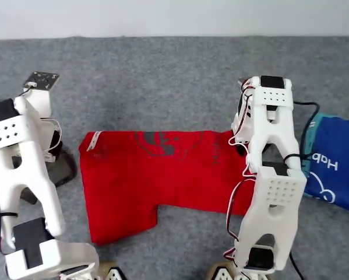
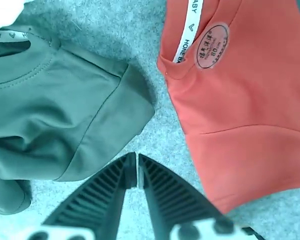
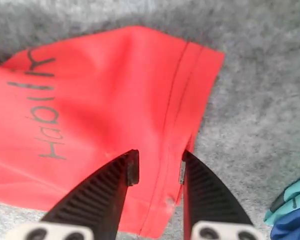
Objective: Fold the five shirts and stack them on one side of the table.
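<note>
1. Red shirt [image 1: 162, 175]: centre of the high view, lying flat on the grey table cover [image 1: 162, 70]. Outline is L-shaped, w/ white neck tape at its upper-left corner and dark print along the top edge.

2. Left gripper [image 2: 137, 167]: my fingers are pressed together w/ nothing btw them, over bare grey cover in the gap btw the green shirt and the red shirt's collar.

3. Right gripper [image 3: 157, 170]: my fingers are spread, one on each side of the stitched hem at the red shirt's edge. Nothing pinched; can't tell if the tips touch the cloth.

4. Green shirt [image 2: 54, 110]: rumpled, near the red shirt w/ a strip of grey btw them. In the high view it sits at the left edge, under my left arm [image 1: 23, 169].

5. Blue shirt [image 1: 337, 169]: right edge of the high view, just beside my right arm [image 1: 270, 175]. White print, teal trim.
</note>
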Robot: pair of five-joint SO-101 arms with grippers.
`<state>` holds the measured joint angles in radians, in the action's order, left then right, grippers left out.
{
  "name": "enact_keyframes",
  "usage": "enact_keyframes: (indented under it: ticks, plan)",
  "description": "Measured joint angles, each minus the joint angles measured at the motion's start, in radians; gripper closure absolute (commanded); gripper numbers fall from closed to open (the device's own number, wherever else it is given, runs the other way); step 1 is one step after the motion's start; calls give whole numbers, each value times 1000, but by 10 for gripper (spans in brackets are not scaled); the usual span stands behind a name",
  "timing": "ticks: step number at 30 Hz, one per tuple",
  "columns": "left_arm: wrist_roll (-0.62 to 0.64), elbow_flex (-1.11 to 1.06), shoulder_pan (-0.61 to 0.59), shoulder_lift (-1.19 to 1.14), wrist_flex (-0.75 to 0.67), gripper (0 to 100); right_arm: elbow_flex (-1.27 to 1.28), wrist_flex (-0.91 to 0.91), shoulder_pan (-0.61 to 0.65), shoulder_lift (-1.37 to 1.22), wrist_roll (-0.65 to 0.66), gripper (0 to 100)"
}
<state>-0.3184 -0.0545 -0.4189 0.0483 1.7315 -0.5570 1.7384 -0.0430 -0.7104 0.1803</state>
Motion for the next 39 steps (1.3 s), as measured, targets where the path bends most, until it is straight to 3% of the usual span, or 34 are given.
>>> enact_keyframes:
  ticks: [39]
  plan:
    - [0, 0, 0, 0, 0, 985, -2, -61, -44, -86, 0, 866]
